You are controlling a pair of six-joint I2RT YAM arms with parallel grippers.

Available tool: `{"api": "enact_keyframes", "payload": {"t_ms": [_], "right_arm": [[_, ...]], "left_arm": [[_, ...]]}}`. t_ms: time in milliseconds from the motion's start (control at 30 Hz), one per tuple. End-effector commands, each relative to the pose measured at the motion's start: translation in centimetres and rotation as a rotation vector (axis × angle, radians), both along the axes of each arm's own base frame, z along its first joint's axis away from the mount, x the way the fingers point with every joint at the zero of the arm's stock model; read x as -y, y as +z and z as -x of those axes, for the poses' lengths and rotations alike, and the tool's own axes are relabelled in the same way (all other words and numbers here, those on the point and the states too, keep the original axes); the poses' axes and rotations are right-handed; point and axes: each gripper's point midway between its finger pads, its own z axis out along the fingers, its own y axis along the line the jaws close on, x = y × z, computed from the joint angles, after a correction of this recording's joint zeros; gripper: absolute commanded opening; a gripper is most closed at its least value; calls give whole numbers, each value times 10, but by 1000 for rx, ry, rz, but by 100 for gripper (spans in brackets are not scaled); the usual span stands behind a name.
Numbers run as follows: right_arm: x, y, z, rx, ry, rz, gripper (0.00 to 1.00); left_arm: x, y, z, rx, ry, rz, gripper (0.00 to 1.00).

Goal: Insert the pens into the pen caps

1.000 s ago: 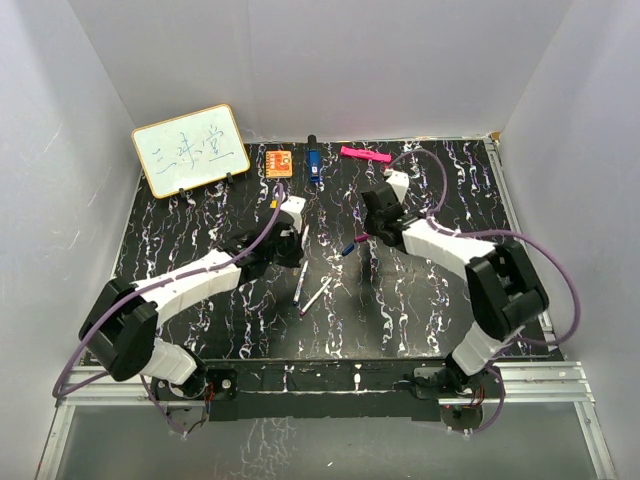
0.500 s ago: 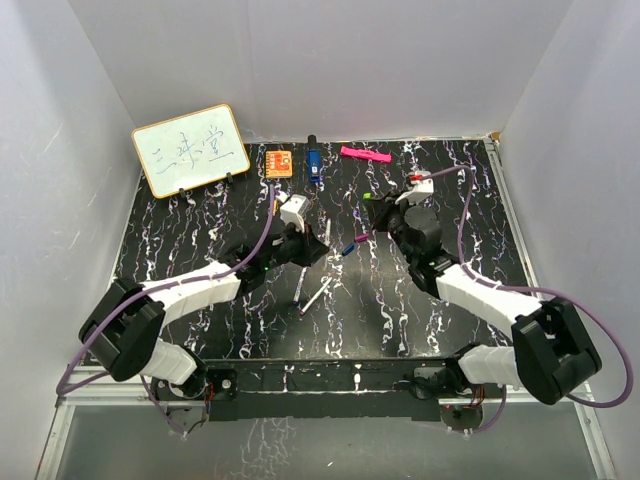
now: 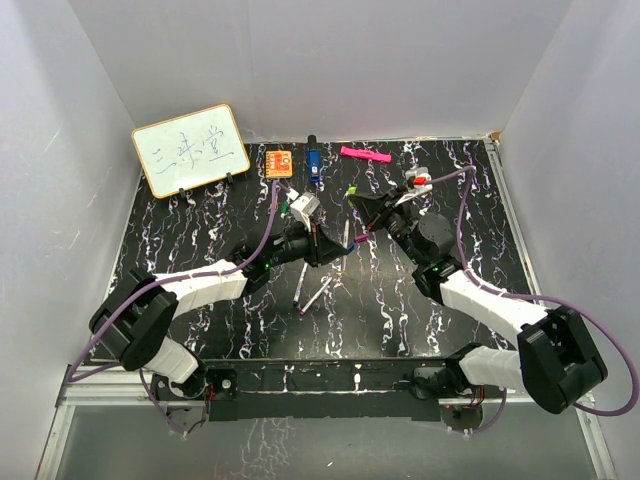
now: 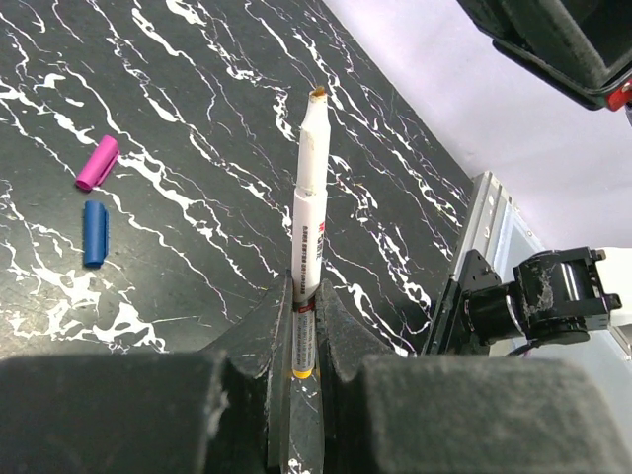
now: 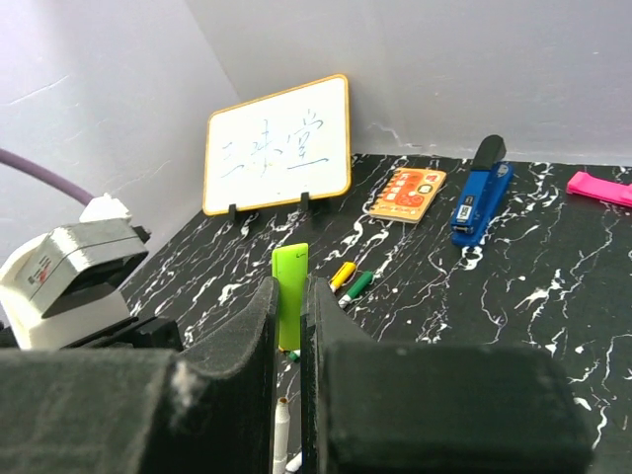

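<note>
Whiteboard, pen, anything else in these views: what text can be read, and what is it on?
"三味堂", middle character uncertain: blue handwriting on the whiteboard.
Red and dark print along the pen held in the left fingers: too blurred to read.
Coloured marks on the orange block: too small to read.

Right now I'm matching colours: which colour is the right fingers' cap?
Lime green cap, right wrist view.
</note>
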Motion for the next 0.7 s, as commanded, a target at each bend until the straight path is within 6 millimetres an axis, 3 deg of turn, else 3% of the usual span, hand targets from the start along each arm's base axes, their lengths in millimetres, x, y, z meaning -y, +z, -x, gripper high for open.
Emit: {"api": "enact_keyframes", "payload": {"t_ms": [0, 367, 667], "right_arm": [[-7, 25, 12, 91, 69, -23, 0], [-13, 18, 19, 61, 115, -58, 0], [-12, 19, 18, 61, 107, -68, 0]], "left_arm": [[6, 26, 1, 49, -45, 57, 0], [6, 41, 2, 79, -33, 122, 0], [5, 42, -1, 80, -18, 122, 0]]}}
